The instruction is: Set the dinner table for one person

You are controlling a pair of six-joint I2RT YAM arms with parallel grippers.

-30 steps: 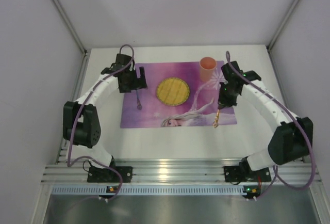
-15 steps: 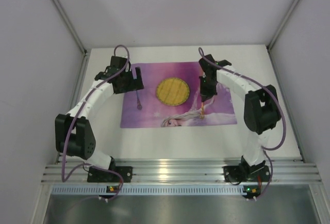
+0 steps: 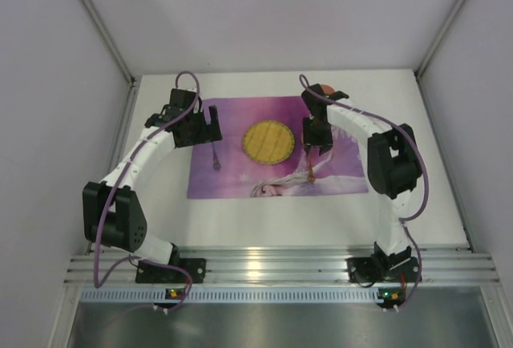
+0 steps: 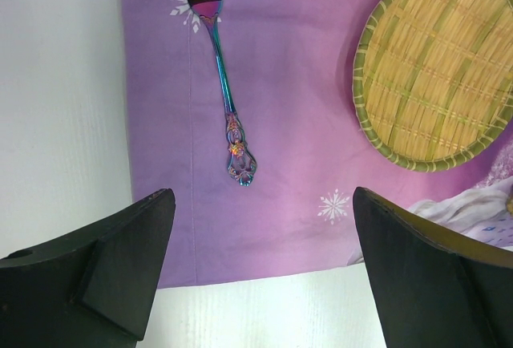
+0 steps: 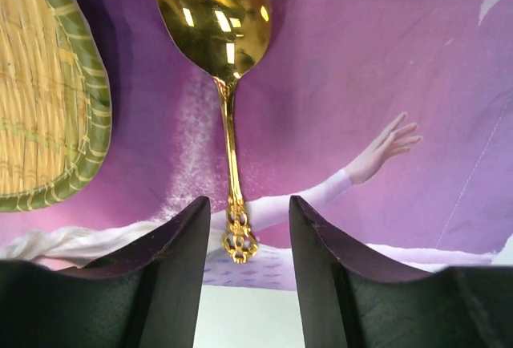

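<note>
The placemat (image 3: 276, 181) lies on the surface (image 3: 240, 220). On it, the plate (image 3: 268, 141) sits at the middle, nearer the 12 o'clock edge. The fork (image 4: 223, 83) lies on the placemat at the plate's 9 o'clock, the spoon (image 5: 216, 19) at its 3 o'clock.

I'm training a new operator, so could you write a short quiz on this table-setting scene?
1. True or false: the fork lies on the woven plate.
2. In the top view, the gold spoon lies: A) left of the plate, B) right of it, C) on it.
3. Fill in: the right claw has its jaws ___ either side of the spoon's handle.
Key: 1 false, it lies on the purple placemat; 2 B; 3 open.
</note>
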